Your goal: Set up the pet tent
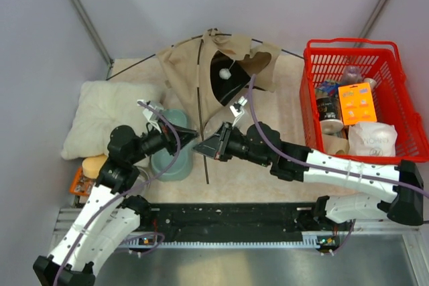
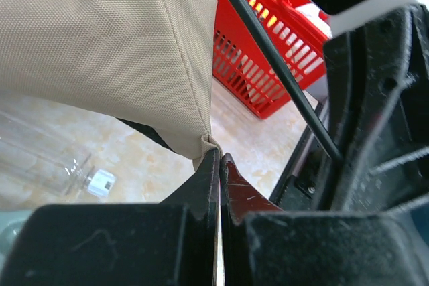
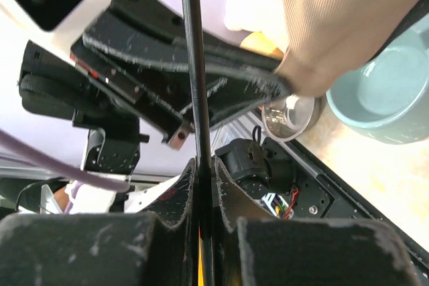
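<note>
The pet tent (image 1: 201,65) lies slumped at the back middle of the table: tan fabric, a dark doorway and a small white ball (image 1: 225,73). A thin black pole (image 1: 203,118) runs from its top toward the near edge. My left gripper (image 1: 192,136) is shut on a lower corner of the tan fabric (image 2: 207,145); the gripper (image 2: 220,160) shows its jaws pressed together. My right gripper (image 1: 202,150) is shut on the black pole (image 3: 193,92), which passes between its jaws (image 3: 204,165). The two grippers nearly touch. The tent fabric (image 3: 348,18) hangs above.
A cream pillow (image 1: 110,115) lies at the left. A teal bowl (image 1: 171,159) sits under the left arm, a steel bowl (image 3: 291,115) beside it. A red basket (image 1: 395,78) with several items stands at the right. An orange item (image 1: 90,165) lies near the left edge.
</note>
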Available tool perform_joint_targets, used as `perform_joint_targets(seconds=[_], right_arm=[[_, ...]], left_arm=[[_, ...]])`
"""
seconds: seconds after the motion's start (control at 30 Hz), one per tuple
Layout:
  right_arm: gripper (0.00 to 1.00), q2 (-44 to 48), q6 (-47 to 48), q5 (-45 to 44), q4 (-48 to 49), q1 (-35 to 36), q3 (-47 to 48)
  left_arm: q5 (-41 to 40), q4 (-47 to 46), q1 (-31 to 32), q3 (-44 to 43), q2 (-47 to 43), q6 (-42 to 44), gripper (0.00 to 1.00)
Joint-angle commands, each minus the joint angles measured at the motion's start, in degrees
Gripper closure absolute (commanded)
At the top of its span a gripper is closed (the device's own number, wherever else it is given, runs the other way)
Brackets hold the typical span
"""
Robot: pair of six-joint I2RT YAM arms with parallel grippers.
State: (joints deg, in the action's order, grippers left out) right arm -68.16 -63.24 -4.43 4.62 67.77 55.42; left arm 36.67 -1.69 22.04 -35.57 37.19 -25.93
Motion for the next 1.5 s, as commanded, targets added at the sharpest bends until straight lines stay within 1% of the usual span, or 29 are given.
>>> perform_joint_targets(seconds=[0.0, 0.07, 0.13, 0.3, 0.43, 0.5, 0.6, 0.73, 0.77, 0.83, 0.87, 0.9, 1.0, 1.13, 1.27, 1.4, 1.47], right_arm=[[1.00, -1.80, -1.27, -8.41, 3.81, -2.90, 4.17], [1.00, -2.59, -1.18, -7.88, 4.78, -2.82, 4.44], [1.00, -2.94, -1.27, -7.09, 5.92, -2.90, 4.26], [1.00, -2.33, -4.34, -5.59, 6.11, -2.90, 2.77], [1.00, -1.01, -7.68, -5.24, 5.13, -2.82, 0.57], [1.00, -0.92, -9.00, -5.33, 4.00, -2.82, 0.22], [1.00, -0.75, -9.62, -4.98, 3.82, -2.82, -0.40], [1.00, -0.83, -9.79, -4.54, 4.78, -2.82, -0.92], [1.00, -0.75, -9.79, -4.63, 5.04, -2.82, -1.01], [1.00, -0.83, -9.79, -5.33, 5.40, -2.82, -0.84], [1.00, -1.01, -9.71, -5.76, 5.66, -2.82, -0.84], [1.00, -1.27, -9.62, -6.12, 6.01, -2.90, -0.49], [1.00, -2.06, -8.83, -6.91, 6.19, -2.99, 0.91], [1.00, -2.68, -9.09, -6.91, 6.36, -3.08, 1.89], [1.00, -2.24, -11.98, -7.26, 7.33, -3.17, 1.62], [1.00, -2.33, -15.06, -7.44, 7.77, -3.08, 2.59], [1.00, -2.59, -16.55, -7.44, 7.94, -3.08, 3.38]], left_arm=[[14.40, 10.37, 1.16, 0.07, -7.91, -2.38, 1.00], [11.78, 16.61, 1.16, -0.55, -9.67, 0.60, 1.00], [7.66, 18.83, 1.16, -0.64, -10.64, 1.59, 1.00], [-1.84, 11.73, 1.16, -0.37, -8.46, -2.89, 1.00], [-8.53, 8.91, 1.16, -0.81, -5.21, -4.56, 1.00], [-9.68, 8.55, 1.16, -1.08, -3.63, -4.48, 1.00], [-9.07, 7.85, 1.16, -1.51, -0.46, -4.30, 1.00], [-9.68, 6.80, 1.16, -2.83, 3.58, -3.69, 0.99], [-9.86, 6.53, 1.07, -3.36, 4.81, -3.51, 0.98], [-10.03, 5.74, 1.16, -4.24, 6.75, -3.42, 0.91], [-10.12, 5.56, 1.16, -4.59, 7.71, -3.34, 0.89], [-10.12, 5.30, 1.16, -4.85, 8.42, -3.07, 0.86], [-10.65, 4.77, 1.16, -4.68, 9.57, -2.46, 0.70], [-12.93, 2.23, 1.16, -1.79, 8.52, -2.37, 0.55], [-15.83, -5.67, 1.16, 4.18, 7.11, -4.29, 0.49], [-15.66, -17.17, 1.16, 9.98, 6.49, -7.81, 0.45], [-15.14, -24.81, 1.16, 13.32, 6.67, -10.35, 0.44]])
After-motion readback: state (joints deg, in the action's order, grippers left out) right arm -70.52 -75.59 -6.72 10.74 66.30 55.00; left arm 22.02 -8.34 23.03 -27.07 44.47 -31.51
